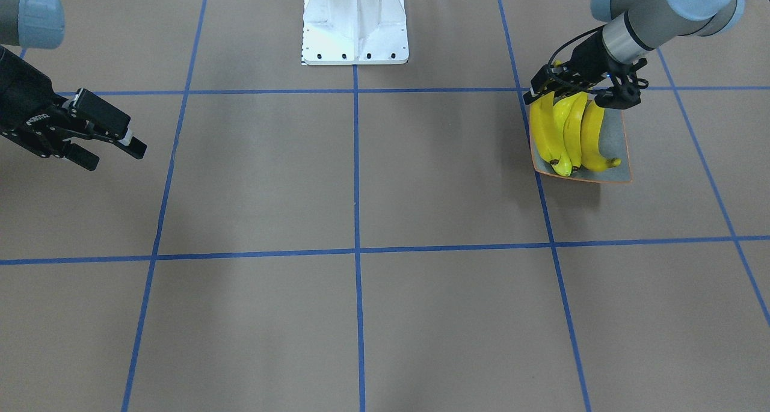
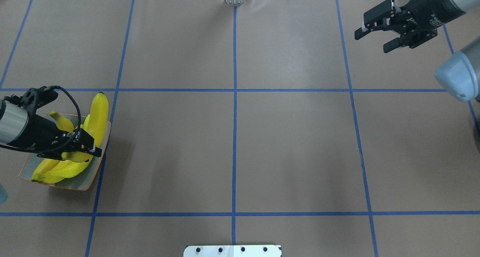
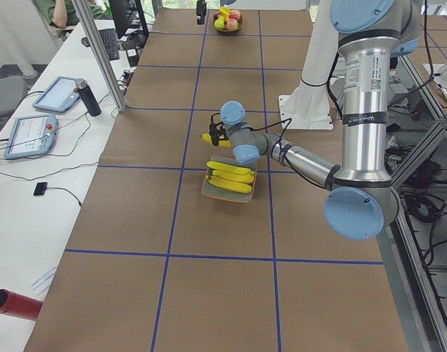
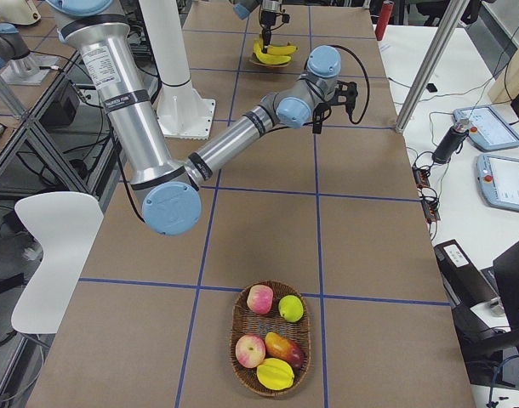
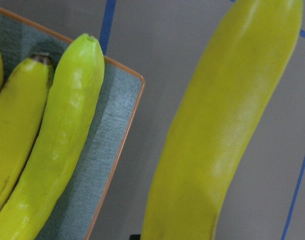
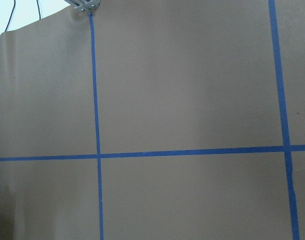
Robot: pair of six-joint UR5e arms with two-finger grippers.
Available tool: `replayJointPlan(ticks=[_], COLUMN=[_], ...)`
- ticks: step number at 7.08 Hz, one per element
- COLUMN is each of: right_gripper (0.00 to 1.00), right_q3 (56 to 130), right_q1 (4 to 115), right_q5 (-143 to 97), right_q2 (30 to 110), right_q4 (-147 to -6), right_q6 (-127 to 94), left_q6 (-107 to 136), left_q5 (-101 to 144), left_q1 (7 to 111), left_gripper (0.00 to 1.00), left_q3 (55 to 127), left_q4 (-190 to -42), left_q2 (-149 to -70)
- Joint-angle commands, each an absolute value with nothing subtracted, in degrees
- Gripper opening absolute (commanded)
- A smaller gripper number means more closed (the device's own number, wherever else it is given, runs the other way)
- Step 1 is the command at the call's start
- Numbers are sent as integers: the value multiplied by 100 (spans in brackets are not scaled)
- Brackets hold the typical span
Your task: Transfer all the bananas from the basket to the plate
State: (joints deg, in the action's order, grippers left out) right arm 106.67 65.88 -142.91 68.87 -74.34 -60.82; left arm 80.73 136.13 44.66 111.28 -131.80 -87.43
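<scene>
The task looks close to finished. Three bananas point(image 2: 62, 169) lie side by side on the plate point(image 1: 615, 141), which sits on the counter point(image 2: 232, 144) at the robot's left. The left gripper point(image 2: 88, 145) is over that plate with its jaws closed on the fourth banana point(image 2: 98, 112). In the left wrist view this banana hangs along and partly past the plate's orange rim, over bare counter. It is held in the air, not resting on the plate.

The basket point(image 4: 235, 336), well apart at the robot's right end, holds round and mixed fruit, and a small yellow banana bunch is seen in it. What seems next is to bring the fourth banana over the plate and release it. The right gripper point(image 2: 372, 41) waits with its jaws apart and nothing between them.
</scene>
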Motion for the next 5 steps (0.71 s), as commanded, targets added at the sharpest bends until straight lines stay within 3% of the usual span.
replayJointPlan(ticks=[1,5], right_gripper=[100,100], right_q3=[10661,10652], right_q1=[6574,6566], right_q5=[-14282,-14274], right_q2=[6882,6908], right_q4=[-7427,-7427], right_q6=[-6082,-6082], left_q6=[8042,7699], left_q5=[13588,13597], left_q1=[4368,4377], left_gripper=[0,0], left_q3=[10996,10793], left_q4=[-13175,-13175], left_q2=[-8736,-8604])
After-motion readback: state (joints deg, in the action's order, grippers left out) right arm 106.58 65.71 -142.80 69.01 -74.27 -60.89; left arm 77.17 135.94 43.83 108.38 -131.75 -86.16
